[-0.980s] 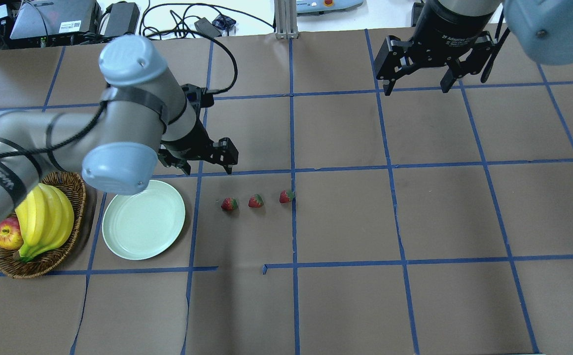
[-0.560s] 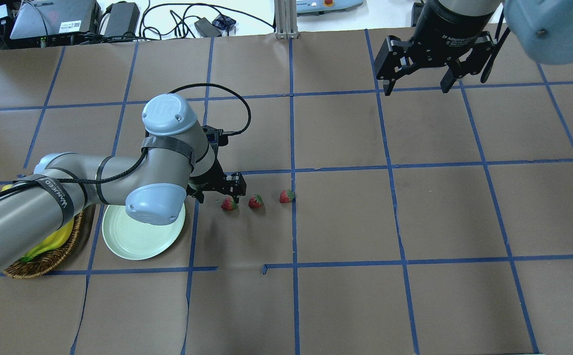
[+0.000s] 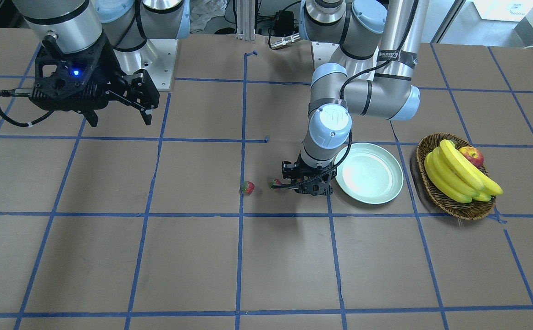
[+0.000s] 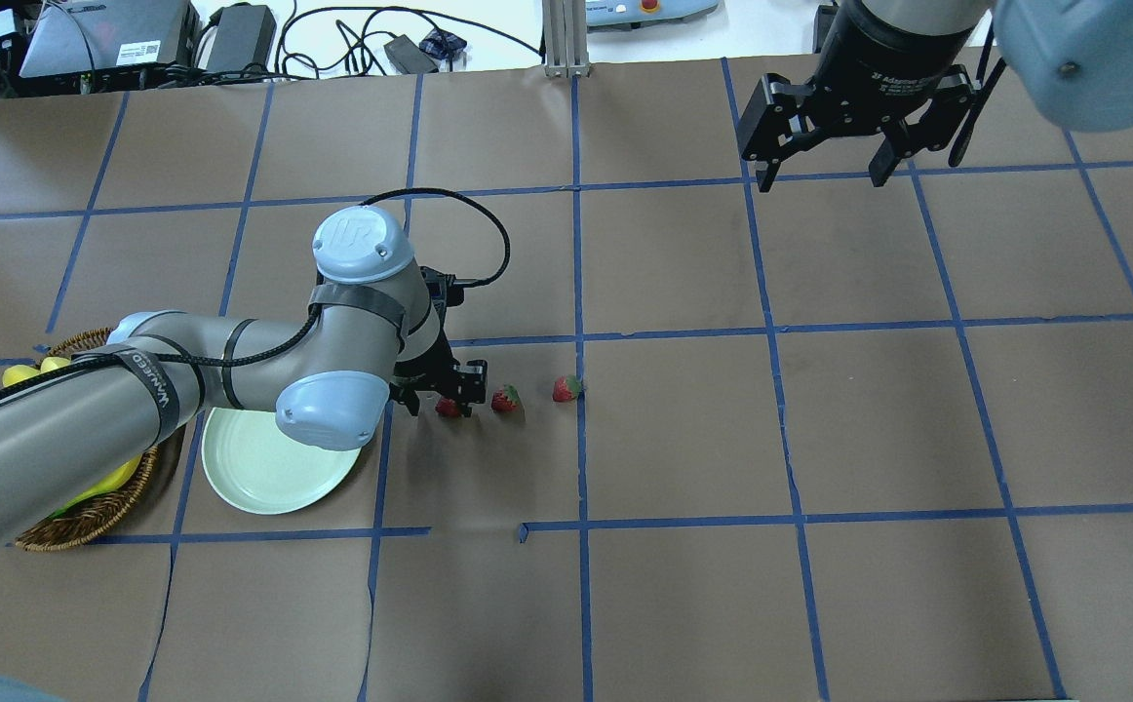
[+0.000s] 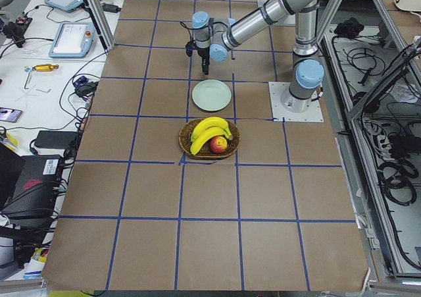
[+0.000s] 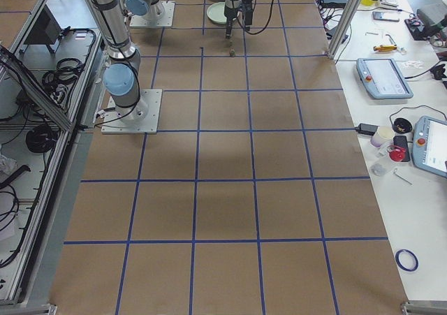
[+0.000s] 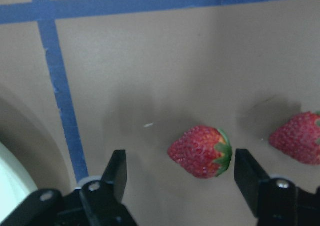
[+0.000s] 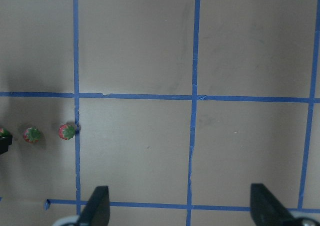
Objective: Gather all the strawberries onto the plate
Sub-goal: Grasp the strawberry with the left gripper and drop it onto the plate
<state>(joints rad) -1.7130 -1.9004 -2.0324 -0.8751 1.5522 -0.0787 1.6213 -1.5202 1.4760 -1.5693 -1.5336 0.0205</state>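
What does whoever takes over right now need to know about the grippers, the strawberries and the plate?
Left gripper: open, down at the table, one finger on each side of the nearest strawberry, not closed on it yet.
Right gripper: open, empty, raised well away from the fruit.
Strawberries: all three lie in a row on the table beside the plate; the middle strawberry and farthest strawberry are untouched.
Done: nothing collected, the plate is empty.
Left: close on the nearest strawberry, carry it to the plate, then fetch the other two.
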